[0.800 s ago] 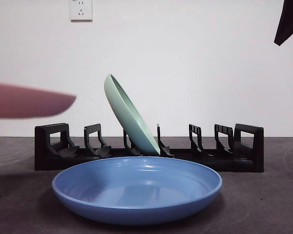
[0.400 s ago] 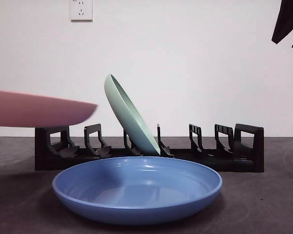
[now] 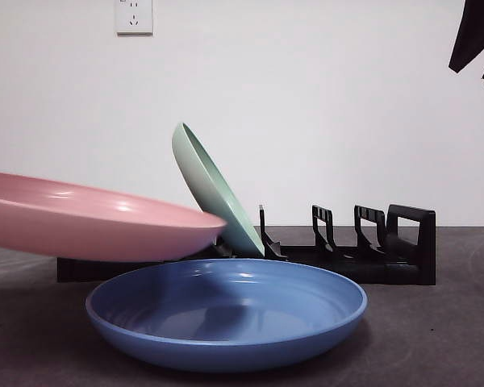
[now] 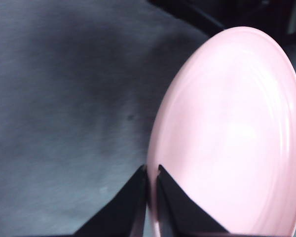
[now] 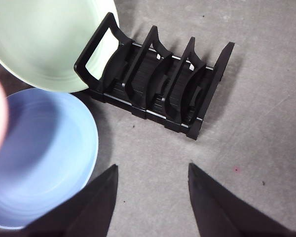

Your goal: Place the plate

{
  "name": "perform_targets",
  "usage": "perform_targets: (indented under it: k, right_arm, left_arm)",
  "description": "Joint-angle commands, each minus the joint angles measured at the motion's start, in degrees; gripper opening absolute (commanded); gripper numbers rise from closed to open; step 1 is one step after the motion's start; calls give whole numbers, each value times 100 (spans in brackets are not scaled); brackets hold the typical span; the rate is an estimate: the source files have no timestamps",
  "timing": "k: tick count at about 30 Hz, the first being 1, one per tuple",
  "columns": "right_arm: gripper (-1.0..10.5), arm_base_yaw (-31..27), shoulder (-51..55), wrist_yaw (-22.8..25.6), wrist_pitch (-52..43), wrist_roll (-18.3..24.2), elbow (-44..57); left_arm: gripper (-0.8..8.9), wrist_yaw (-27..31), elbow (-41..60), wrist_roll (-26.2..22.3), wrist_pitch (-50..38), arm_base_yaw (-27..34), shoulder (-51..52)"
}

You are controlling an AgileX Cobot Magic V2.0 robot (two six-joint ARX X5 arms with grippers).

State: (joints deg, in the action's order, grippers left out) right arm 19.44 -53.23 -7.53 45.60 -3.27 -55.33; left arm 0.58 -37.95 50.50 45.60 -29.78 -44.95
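A pink plate (image 3: pixel 89 222) hangs nearly flat at the left of the front view, in front of the rack's left end and above the blue plate's rim. My left gripper (image 4: pixel 151 173) is shut on the pink plate (image 4: pixel 232 133) at its rim. A pale green plate (image 3: pixel 214 189) leans in the black rack (image 3: pixel 371 246). A blue plate (image 3: pixel 226 310) lies flat on the table in front of the rack. My right gripper (image 5: pixel 150 170) is open and empty, high above the rack's (image 5: pixel 158 84) right end; it shows as a dark tip (image 3: pixel 476 36) at the top right.
A white wall with a socket (image 3: pixel 134 16) stands behind the rack. The rack's slots right of the green plate hold nothing. Dark grey table (image 3: pixel 436 330) extends to the right of the blue plate (image 5: pixel 39 158).
The pink plate has travelled rightward from the left edge and dropped lower, now covering the rack's left slots and overlapping the blue plate's left side. The right arm has barely moved.
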Motion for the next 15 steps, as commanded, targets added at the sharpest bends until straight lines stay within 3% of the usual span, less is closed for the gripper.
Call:
perform_targets:
  k: [1,10,15]
  right_arm:
    - [225,20,-20,2,-52,31,-46]
    - [225,31,-20,2,-52,33,-44]
    - [225,35,-20,2,-50,31,-44]
  left_arm:
    - [16,101,-24,387,-455,-356,-369]
    - [16,101,-61,684,-1666,-1067,-1679]
    - [16,94,-315,592,-1812,-1224,-2302]
